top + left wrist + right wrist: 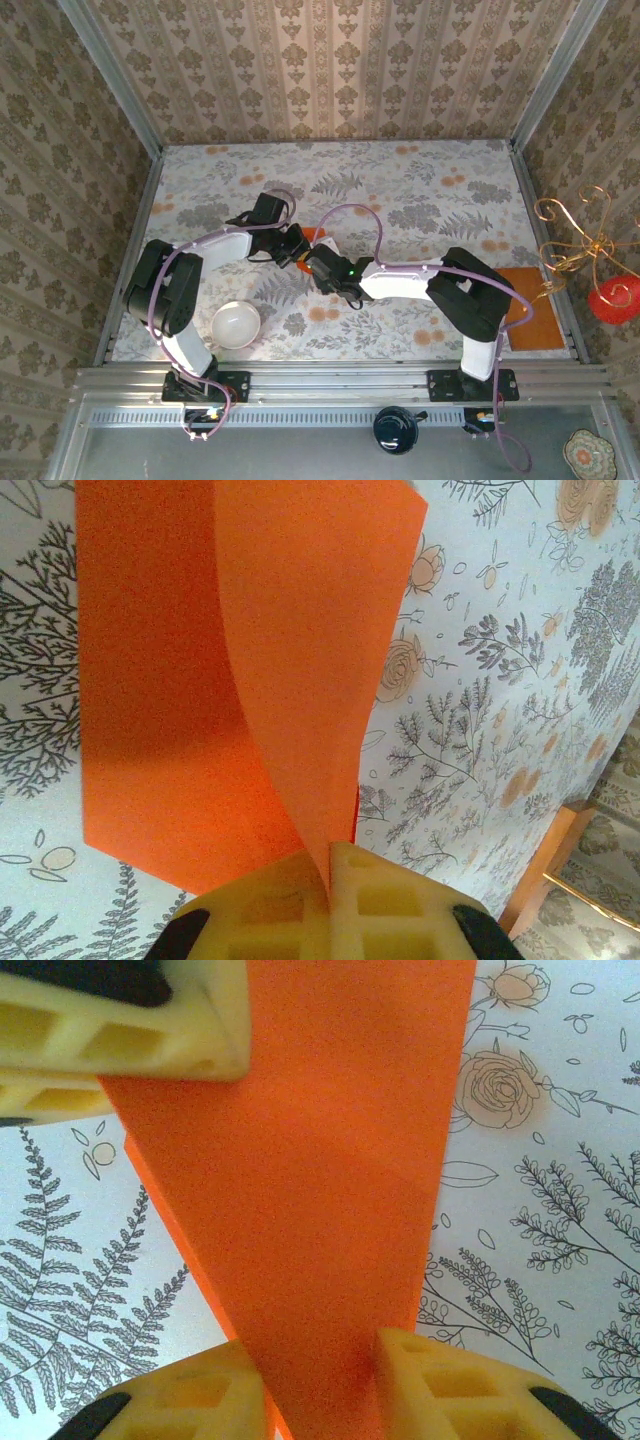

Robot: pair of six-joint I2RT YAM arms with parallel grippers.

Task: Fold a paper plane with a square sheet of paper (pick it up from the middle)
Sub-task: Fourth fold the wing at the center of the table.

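Observation:
The square sheet of paper (313, 236) is bright orange and lies partly folded on the floral tabletop, mid-table, where both grippers meet. In the left wrist view one flap of the paper (300, 630) curls up off the flat layer. My left gripper (335, 865) is shut on that flap's narrow end, its yellow fingers (400, 900) pressed together. From above, the left gripper (293, 250) sits just left of the right gripper (318, 263). My right gripper (320, 1385) is open, its fingers apart with the paper (300, 1160) filling the gap between them. The left gripper's fingers (130, 1030) reach in at the upper left.
A white bowl (235, 324) stands near the left arm's base. A duller brownish-orange rectangle (525, 310) lies at the table's right edge, beside a gold wire ornament with a red ball (612, 297). Metal rails and patterned walls bound the table.

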